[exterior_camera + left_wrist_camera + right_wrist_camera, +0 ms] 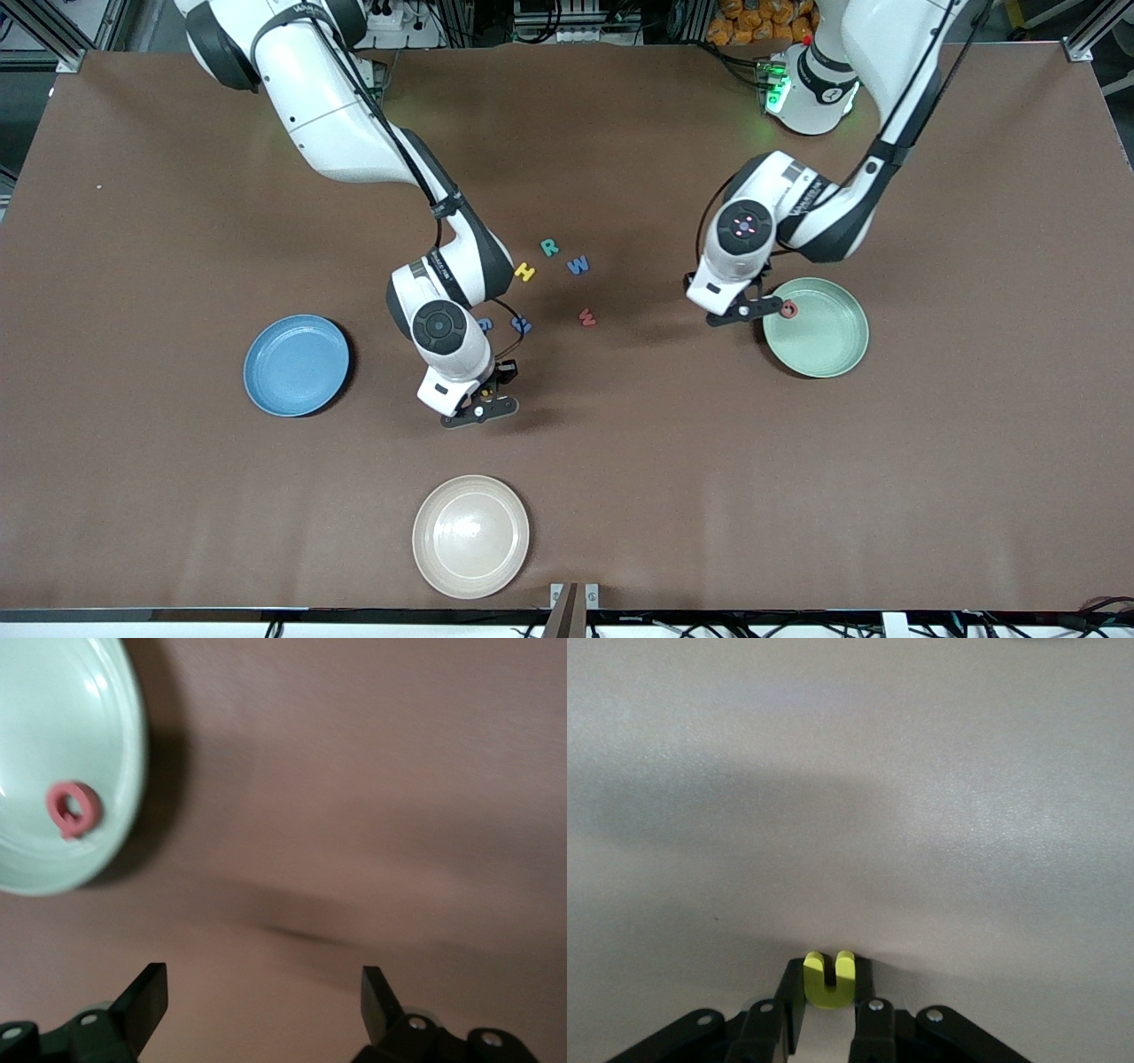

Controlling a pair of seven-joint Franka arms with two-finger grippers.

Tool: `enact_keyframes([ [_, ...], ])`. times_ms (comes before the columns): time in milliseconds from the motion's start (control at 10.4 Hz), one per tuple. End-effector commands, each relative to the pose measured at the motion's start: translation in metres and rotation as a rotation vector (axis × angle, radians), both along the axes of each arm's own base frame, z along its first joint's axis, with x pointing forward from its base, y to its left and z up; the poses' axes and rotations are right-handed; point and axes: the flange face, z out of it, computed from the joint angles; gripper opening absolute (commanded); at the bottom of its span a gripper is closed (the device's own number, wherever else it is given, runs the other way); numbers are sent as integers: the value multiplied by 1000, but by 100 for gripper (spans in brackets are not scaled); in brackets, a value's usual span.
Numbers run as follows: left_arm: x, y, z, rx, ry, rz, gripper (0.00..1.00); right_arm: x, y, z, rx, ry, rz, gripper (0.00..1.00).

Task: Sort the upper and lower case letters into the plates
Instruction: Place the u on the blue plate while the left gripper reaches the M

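Note:
My right gripper [493, 396] is shut on a yellow u [829, 979], low over the bare table between the loose letters and the cream plate; the right wrist view shows the u pinched between the fingers [796, 1001]. My left gripper [751, 306] stands open with nothing in it beside the pale green plate [833, 354], its fingers [146, 1001] wide apart. A red Q [788, 309] lies in that plate [115, 718], seen as a red Q [73, 809] near its rim. The blue plate [297, 364] holds nothing.
Yellow H [524, 272], teal R [549, 247], blue W [578, 264] and red w [587, 316] lie mid-table. Two small blue letters [521, 325] lie partly hidden by the right arm. A cream plate [471, 535] sits near the front edge.

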Motion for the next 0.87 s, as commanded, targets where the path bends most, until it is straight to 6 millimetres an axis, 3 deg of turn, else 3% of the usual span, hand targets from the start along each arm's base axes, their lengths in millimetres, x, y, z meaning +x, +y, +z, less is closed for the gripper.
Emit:
enact_keyframes([
  [0, -26, -58, -3, 10, -24, 122, 100, 17, -17, 15, 4, -25, -15, 0],
  [290, -40, -126, -21, 11, -29, 358, 100, 45, -89, 47, -13, 3, 48, 0],
  [579, -54, -167, -15, -3, -51, 500, 99, 65, -181, 81, -19, 61, 94, 0],
  [676, -74, -192, -12, -31, -48, 509, 99, 70, -212, 82, -18, 80, 120, 0],
  [772, -80, -202, -11, -56, -51, 511, 99, 72, -240, 78, -16, 105, 145, 0],
])
